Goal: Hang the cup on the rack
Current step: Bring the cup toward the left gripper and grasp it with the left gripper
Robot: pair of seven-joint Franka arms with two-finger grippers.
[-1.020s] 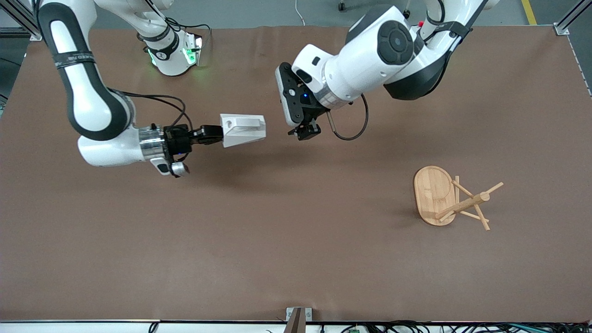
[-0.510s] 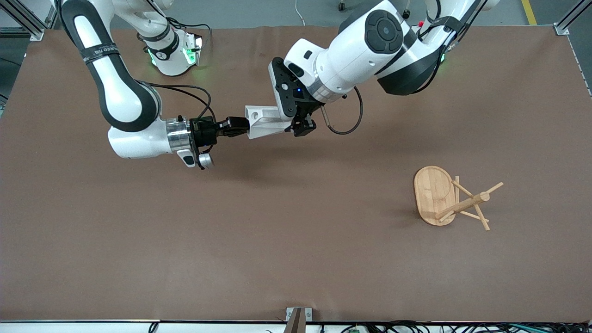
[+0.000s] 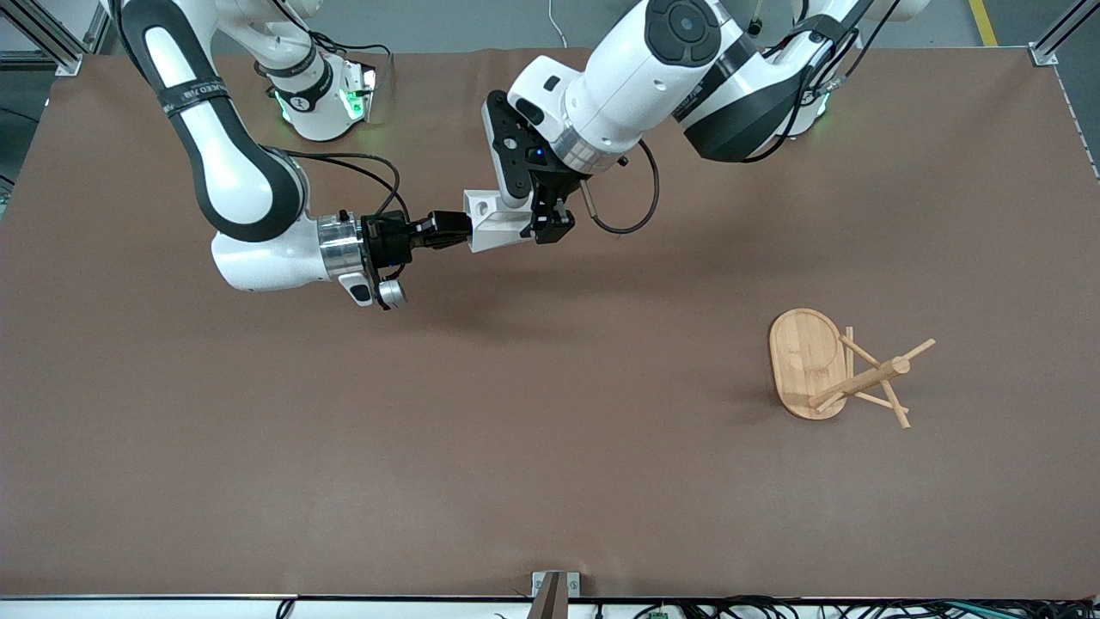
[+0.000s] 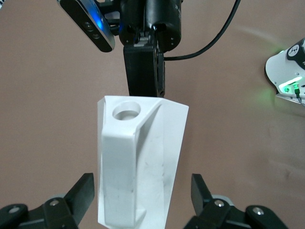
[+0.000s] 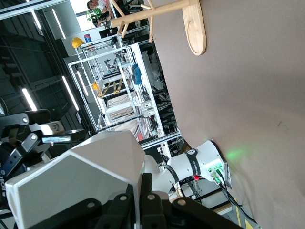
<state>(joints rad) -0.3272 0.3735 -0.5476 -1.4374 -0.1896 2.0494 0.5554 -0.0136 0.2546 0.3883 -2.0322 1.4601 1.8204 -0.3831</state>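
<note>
We see a brown table (image 3: 550, 481), its cover faintly creased. A small metal bracket (image 3: 554, 586) sits at the middle of the edge nearest the front camera, with dark cables (image 3: 773, 608) trailing just below that edge. An aluminium frame post (image 3: 1053, 39) stands at one corner farthest from that camera. From the right wrist view, shelving racks (image 5: 119, 95), a yellow helmet (image 5: 77, 42) and strip lights (image 5: 28, 98) fill the hall.

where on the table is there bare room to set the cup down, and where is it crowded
Bare brown table runs wide from under the cup toward the front camera, and toward the right arm's end. Crowded: mid-air, where the right gripper holds the cup and the open left gripper straddles it, and around the rack.
</note>
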